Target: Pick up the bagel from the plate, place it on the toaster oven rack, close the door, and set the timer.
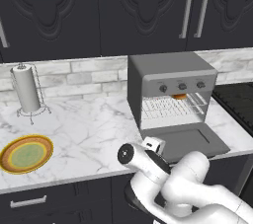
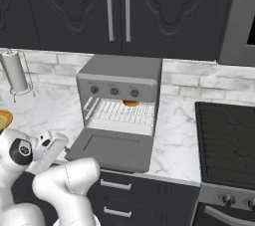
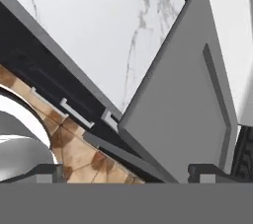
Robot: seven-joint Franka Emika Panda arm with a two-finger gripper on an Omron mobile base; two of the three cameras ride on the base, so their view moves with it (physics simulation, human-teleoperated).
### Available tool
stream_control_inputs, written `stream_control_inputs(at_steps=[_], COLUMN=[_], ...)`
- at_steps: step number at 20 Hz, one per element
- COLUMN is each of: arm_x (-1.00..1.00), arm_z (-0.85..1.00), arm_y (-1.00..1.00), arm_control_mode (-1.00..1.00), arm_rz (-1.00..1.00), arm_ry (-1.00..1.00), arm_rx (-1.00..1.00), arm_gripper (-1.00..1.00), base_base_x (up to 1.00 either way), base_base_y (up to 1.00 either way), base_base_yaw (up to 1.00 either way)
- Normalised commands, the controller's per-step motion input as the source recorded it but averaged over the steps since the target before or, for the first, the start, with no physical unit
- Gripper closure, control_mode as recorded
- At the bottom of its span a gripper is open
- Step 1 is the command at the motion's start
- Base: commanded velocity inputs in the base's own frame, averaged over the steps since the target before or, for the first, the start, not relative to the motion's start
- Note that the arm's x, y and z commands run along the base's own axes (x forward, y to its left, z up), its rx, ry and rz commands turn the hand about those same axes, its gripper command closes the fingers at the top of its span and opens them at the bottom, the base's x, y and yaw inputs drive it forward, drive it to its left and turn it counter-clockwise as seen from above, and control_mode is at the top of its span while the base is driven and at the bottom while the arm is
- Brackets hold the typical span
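Observation:
The bagel (image 1: 180, 96) (image 2: 131, 103) lies at the back of the toaster oven rack (image 1: 168, 108) (image 2: 119, 113), inside the grey oven. The door (image 1: 187, 141) (image 2: 113, 148) (image 3: 183, 94) hangs fully open, lying flat out over the counter's front edge. The plate (image 1: 26, 154) (image 2: 3, 118) sits bare far to the left on the counter. My white hand (image 1: 153, 144) (image 2: 48, 143) is low at the counter's front, just left of the door's corner. In the hand view my gripper (image 3: 126, 172) is open with nothing between its fingertips, looking across the door's face.
Three knobs (image 1: 182, 87) (image 2: 114, 91) line the oven's front panel. A paper towel holder (image 1: 25, 90) (image 2: 14, 73) stands at the back left. A black stove (image 2: 229, 140) lies right of the oven. Drawer handles (image 3: 74, 112) run under the counter edge.

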Motion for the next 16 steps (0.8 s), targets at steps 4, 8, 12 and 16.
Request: stream_control_inputs(at_steps=[4, 8, 12, 16], arm_x=[0.43, 0.35, 0.18, 0.25], arm_z=[-0.20, -0.11, 0.00, 0.00], arm_y=[0.00, -0.01, -0.09, -0.14], arm_control_mode=[-1.00, -1.00, -1.00, -1.00], arm_rz=[0.05, 0.01, 0.00, 0.00], arm_ry=[-0.02, -0.01, 0.00, 0.00], arm_rx=[-0.07, -0.08, -0.10, -0.10], arm_gripper=[-1.00, -1.00, -1.00, -1.00], base_base_x=[0.00, 0.00, 0.00, 0.00], base_base_y=[0.00, 0.00, 0.00, 0.00], base_base_yaw=[0.00, 0.00, 0.00, 0.00])
